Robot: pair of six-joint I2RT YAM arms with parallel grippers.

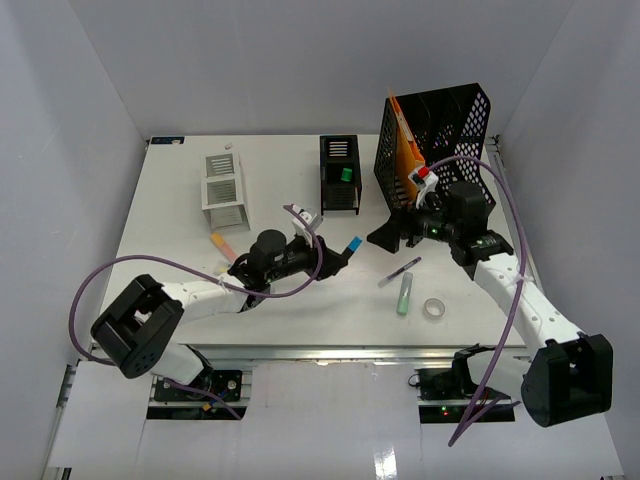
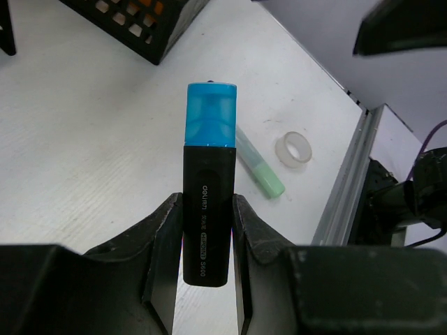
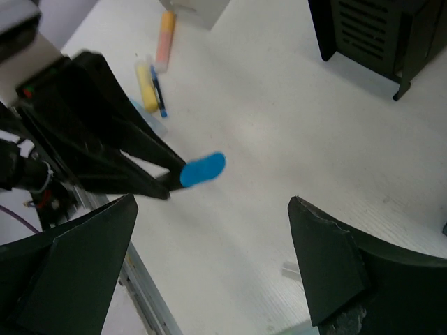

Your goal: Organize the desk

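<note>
Holding a highlighter [image 2: 208, 230], the left gripper [image 2: 207, 209] sits near the middle of the desk [image 1: 300, 310], a white top that fills the centre of the overhead view. A metal rail [image 1: 330, 352] runs along the desk's near edge. The left jaws are narrow and clamp the highlighter's black body on both sides. Its blue cap [image 2: 209, 115] sticks out past the fingertips, pointing toward the right arm.

The right gripper [image 3: 209, 265] is at the right of the desk, just in front of a black mesh file rack [image 1: 450, 125]. Its jaws stand wide apart with nothing between them, and its camera looks down on bare desk and the blue cap.

An orange folder [image 1: 403, 150] stands in the file rack. A small black box [image 1: 340, 175] stands left of it, and a white rack [image 1: 223, 190] further left.

A green marker [image 1: 404, 294], a dark pen [image 1: 399, 272] and a tape ring [image 1: 433, 309] lie on the desk near the front right. An orange marker [image 3: 165, 38] and a yellow marker [image 3: 146, 85] lie near the left arm.
</note>
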